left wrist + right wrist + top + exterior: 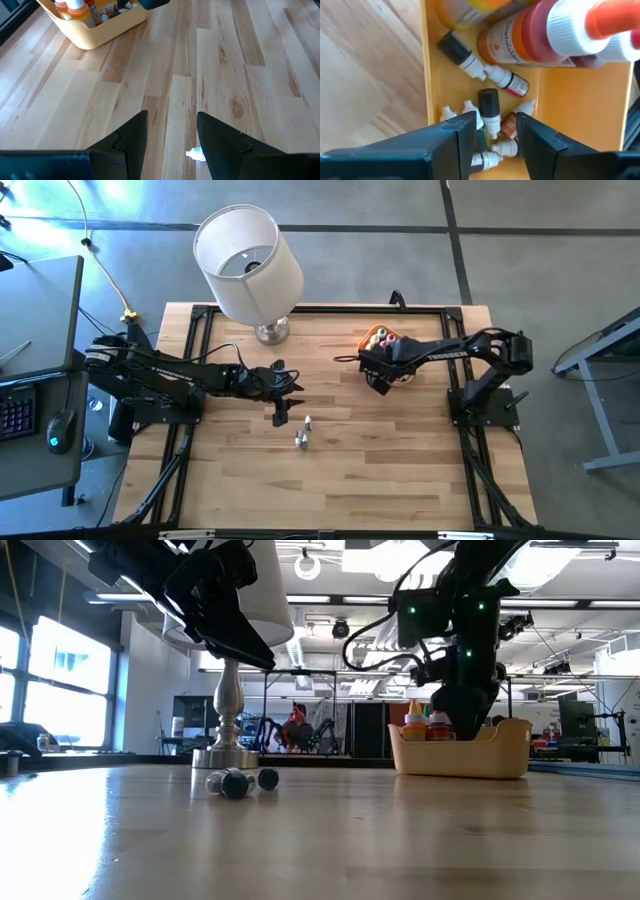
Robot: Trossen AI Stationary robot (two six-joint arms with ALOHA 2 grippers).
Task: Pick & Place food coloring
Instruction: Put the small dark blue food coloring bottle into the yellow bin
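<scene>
The orange bowl (pixel 385 342) sits on the right half of the table, across from the lamp (pixel 250 265), and most of the food coloring bottles (pixel 490 115) lie jumbled in its bottom. The right gripper (pixel 378 375) hangs over the bowl's near edge, pointing down into it. Seen from its wrist, the two dark fingers (pixel 451 140) stand apart with a gap between them and nothing in it. One dark-capped bottle (pixel 489 107) lies straight ahead of that gap, its long axis running roughly square to the line between the fingers, cap end away from them. That is what the next move turns on, in my judgement: lying that way, the bottle could be taken across its narrow body with a short drop and a close. The neighbours lie touching or just beside it, so a finger could nudge one aside.

A few more bottles (pixel 303 432) lie on the bare wood well apart from the bowl, toward the lamp's side. The left gripper (pixel 282 395) hovers just beside them, much nearer to them than the right arm is. Its fingers (pixel 131 137) are parted and empty, with one whitish bottle tip (pixel 196 154) showing low between them.

The taller bottles (pixel 540 40) standing in the bowl block part of its floor, and how many small ones lie under them I cannot tell. The colours of the loose ones on the table are hard to make out.
</scene>
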